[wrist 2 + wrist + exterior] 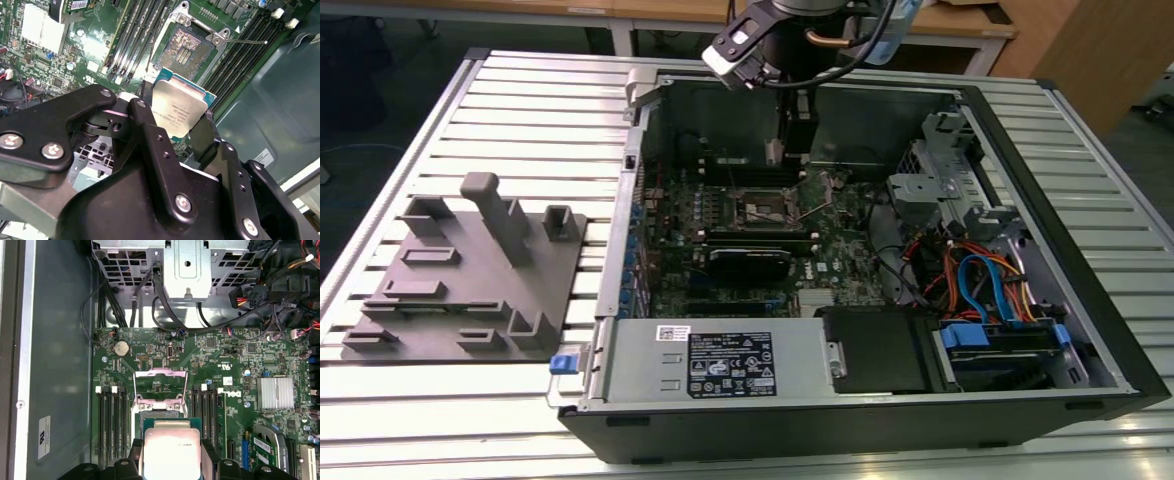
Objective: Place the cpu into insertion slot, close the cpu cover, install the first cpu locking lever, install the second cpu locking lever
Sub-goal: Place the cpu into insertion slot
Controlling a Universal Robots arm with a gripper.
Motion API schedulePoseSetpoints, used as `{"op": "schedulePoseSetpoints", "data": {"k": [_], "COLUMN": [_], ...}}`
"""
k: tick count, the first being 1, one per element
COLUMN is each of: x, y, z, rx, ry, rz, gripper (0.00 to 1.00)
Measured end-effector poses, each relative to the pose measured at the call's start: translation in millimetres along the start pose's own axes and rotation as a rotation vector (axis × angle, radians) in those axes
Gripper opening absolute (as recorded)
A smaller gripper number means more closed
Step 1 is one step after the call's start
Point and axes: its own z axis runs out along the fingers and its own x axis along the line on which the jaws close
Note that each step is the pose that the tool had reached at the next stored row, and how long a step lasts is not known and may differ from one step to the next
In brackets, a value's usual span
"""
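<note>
My gripper [175,107] is shut on the cpu [181,114], a flat square chip with a dull silver top and green edge, its black fingers [146,125] pressing two opposite sides. The chip hangs a short way above the insertion slot [182,47], whose dark contact field lies bare on the green board. In the first wrist view the cpu [172,447] covers part of the slot [159,414], and the cpu cover [160,374], a silver frame, stands swung open beyond it. A thin wire locking lever [247,42] sticks out beside the socket. In the exterior view my gripper [783,150] hangs inside the case over the slot [767,210].
Long black memory slots [110,425] flank the socket on both sides. A finned heat sink [275,392] and cable bundles [270,285] lie nearby. The case walls [1047,200], a drive cage [934,180] and a power supply [720,360] hem in the board. A grey fixture [467,270] sits outside on the table.
</note>
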Motion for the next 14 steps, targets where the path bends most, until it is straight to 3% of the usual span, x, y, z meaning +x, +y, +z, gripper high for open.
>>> {"op": "schedulePoseSetpoints", "data": {"k": [14], "x": [0.2], "y": [1.6], "z": [2.4], "rx": [0.0002], "ry": [0.0041], "rz": [0.0], "gripper": [0.54]}}
